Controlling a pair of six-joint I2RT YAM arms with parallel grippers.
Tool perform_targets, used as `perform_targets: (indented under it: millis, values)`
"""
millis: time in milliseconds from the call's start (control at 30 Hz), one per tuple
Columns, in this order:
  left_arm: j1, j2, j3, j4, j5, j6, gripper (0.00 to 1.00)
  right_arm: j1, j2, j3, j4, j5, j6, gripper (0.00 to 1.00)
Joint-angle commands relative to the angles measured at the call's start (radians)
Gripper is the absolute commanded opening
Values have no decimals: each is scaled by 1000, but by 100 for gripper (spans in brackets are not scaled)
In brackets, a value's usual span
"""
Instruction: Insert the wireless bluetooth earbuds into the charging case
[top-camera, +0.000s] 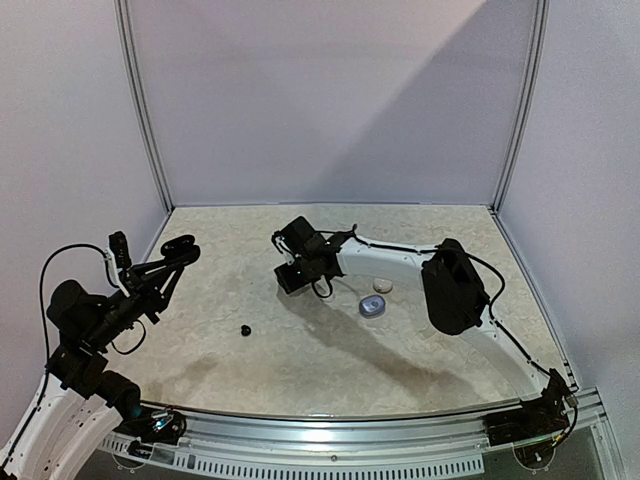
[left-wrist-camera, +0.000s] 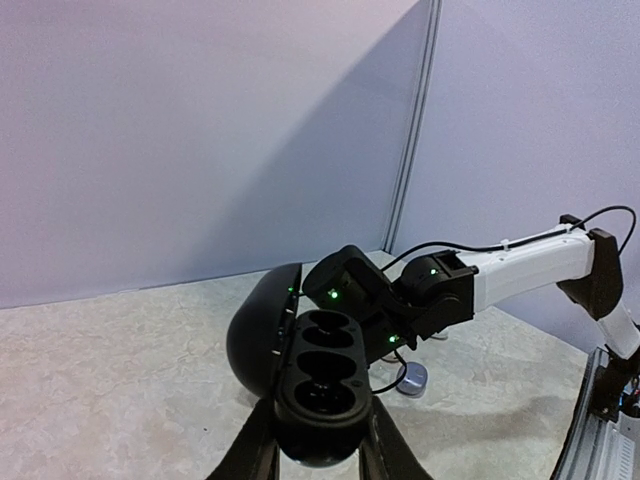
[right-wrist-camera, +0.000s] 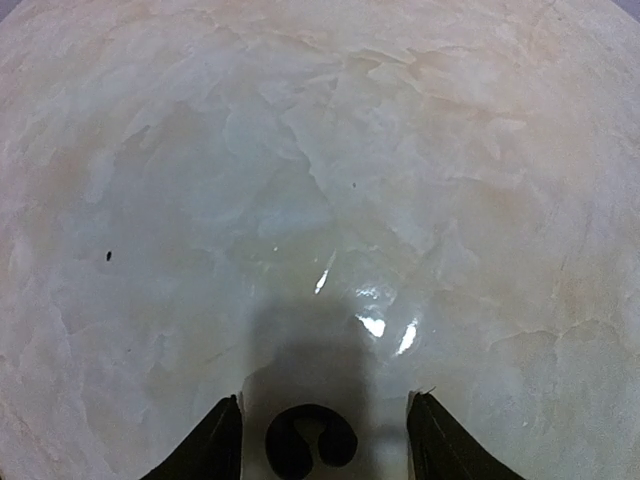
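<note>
Clenched in left fingers (left-wrist-camera: 252, 456), the open black charging case (left-wrist-camera: 318, 440) sits empty; spread right fingers (right-wrist-camera: 222, 442) flank a small black earbud (right-wrist-camera: 284, 447), likely pinching it next.

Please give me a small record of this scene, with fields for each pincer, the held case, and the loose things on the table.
Left pincer: shut on the black charging case
Case state: lid open, wells look empty
Right pincer: open, over the table
Between its fingers: small black thing, touching neither finger; identity unclear
Loose things: black earbud, white piece, bluish-grey case
</note>
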Motion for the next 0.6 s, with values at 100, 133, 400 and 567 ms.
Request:
perform_targets:
  millis: [100,133,400,567]
  values:
    - [16,-6,9,9,0,7,0,5,1,-63,1,-12,-3,51]
    - [16,-7,9,9,0,7,0,6,1,-67,-1,-7,-3,48]
    - [17,-8,8,6,-7,7,0,28,-40,-134,1,22,-23,30]
    - [18,-13,9,4,-9,7,0,44,-115,-246,11,42,-35,24]
